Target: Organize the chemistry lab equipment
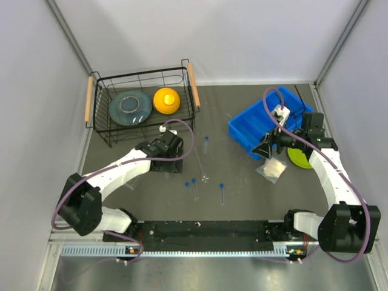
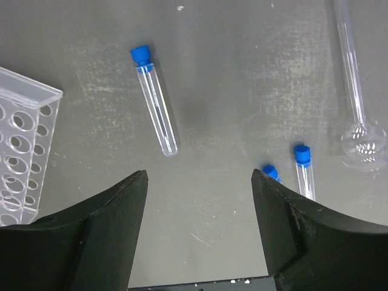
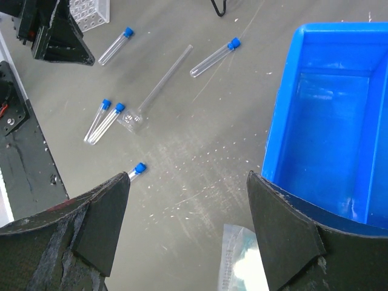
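On the left half of the table, my left claw (image 2: 199,177) hangs low with its jaws spread wide. Only bare tabletop shows between them, and neither finger (image 2: 115,224) touches anything. A capped tube (image 2: 156,109) lies flat just beyond the tips, its blue cap pointing away from me. The rack (image 2: 24,145) sits further left, at the edge of that wrist view. Off the right finger I see a pair of tubes (image 2: 304,173) lying side by side, with only their capped ends showing. Past them a long glass stem (image 2: 354,79) ends in a round bulb.

My right claw (image 3: 188,177) is open just as wide and is empty. It is held above the table just beside the blue bin (image 3: 327,121), which sits against its right finger's side of the view. A blue cap (image 3: 140,167) pokes out from behind its left finger; I cannot tell whether they touch. Another tube lies further out near the bin's far corner (image 3: 213,58). A clear bag (image 3: 245,264) lies below the claw.

From overhead, the basket (image 1: 103,130) stands at the back left, close behind my left claw and well apart from the right one.
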`<state>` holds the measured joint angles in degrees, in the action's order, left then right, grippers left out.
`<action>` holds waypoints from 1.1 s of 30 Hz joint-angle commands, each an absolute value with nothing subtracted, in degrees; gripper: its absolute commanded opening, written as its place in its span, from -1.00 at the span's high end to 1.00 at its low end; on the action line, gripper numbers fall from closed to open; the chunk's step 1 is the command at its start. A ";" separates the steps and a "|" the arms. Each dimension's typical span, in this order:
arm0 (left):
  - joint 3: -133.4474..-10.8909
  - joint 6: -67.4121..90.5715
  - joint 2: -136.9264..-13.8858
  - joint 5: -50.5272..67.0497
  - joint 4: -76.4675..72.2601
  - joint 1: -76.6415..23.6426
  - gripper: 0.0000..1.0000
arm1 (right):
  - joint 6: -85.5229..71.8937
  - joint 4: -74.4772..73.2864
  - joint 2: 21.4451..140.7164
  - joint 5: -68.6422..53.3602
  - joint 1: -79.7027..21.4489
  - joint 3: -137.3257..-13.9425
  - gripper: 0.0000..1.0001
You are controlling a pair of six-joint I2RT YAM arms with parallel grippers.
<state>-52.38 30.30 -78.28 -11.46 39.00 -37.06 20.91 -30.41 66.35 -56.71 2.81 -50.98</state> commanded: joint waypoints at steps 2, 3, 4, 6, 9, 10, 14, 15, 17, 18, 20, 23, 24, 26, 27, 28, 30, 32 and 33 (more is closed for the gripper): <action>-51.51 29.62 -77.52 -11.43 35.86 -34.46 -0.48 | 21.62 -26.72 65.39 -58.97 3.16 -50.45 -0.58; -51.42 29.27 -77.61 -11.16 35.42 -34.11 -0.47 | 21.71 -26.63 65.39 -58.97 3.16 -50.36 -0.58; -51.50 29.09 -77.87 -10.38 35.25 -33.84 -0.47 | 21.80 -26.54 65.39 -58.97 3.16 -50.27 -0.58; -51.42 28.57 -78.83 -9.85 34.89 -33.05 -0.46 | 21.80 -26.28 65.48 -58.97 3.16 -49.92 -0.58; -51.24 28.13 -80.24 -9.05 34.37 -32.26 -0.42 | 21.89 -25.93 65.39 -59.06 3.16 -49.48 -0.58; -51.33 28.13 -80.51 -8.88 34.10 -32.08 -0.41 | 21.97 -25.84 65.30 -59.06 3.16 -49.40 -0.59; -51.33 28.04 -82.35 -8.96 33.49 -31.91 -0.36 | 22.06 -25.40 65.39 -59.33 3.16 -48.61 -0.59; -51.33 28.21 -82.61 -8.96 33.31 -31.90 -0.34 | 22.15 -25.31 65.39 -59.41 3.08 -48.52 -0.59; -51.07 28.21 -83.66 -9.31 32.96 -31.82 -0.33 | 22.32 -25.31 65.30 -59.41 3.16 -48.34 -0.59; -50.98 28.30 -84.11 -9.40 32.78 -31.82 -0.33 | 22.50 -25.31 65.30 -59.41 3.08 -48.34 -0.60; -50.80 28.21 -85.25 -9.67 32.35 -31.73 -0.29 | 22.59 -25.23 65.21 -59.50 3.16 -48.08 -0.60; -50.80 28.04 -87.00 -10.37 32.08 -31.64 -0.19 | 22.94 -25.14 65.30 -59.68 3.16 -47.81 -0.60; -50.71 27.95 -87.36 -10.63 31.99 -31.55 -0.18 | 22.94 -25.14 65.22 -59.76 3.16 -47.64 -0.61; -50.54 27.95 -88.06 -10.81 31.82 -31.47 -0.18 | 23.03 -25.14 65.39 -59.77 3.16 -47.46 -0.61; -50.45 27.95 -88.24 -10.81 31.64 -31.46 -0.18 | 23.03 -25.14 65.30 -59.77 3.16 -47.46 -0.61; -50.19 27.95 -88.42 -10.81 31.38 -31.38 -0.18 | 23.03 -25.14 65.39 -59.85 3.16 -47.46 -0.61; -50.10 27.95 -88.59 -10.72 31.11 -31.38 -0.18 | 23.03 -25.05 65.39 -59.85 3.16 -47.37 -0.61; -49.75 27.86 -88.94 -10.46 30.68 -31.29 -0.17 | 23.03 -25.05 65.48 -59.94 3.16 -47.29 -0.61; -49.75 27.86 -89.12 -10.37 30.50 -31.20 -0.15 | 23.03 -25.05 65.48 -59.94 3.08 -47.29 -0.61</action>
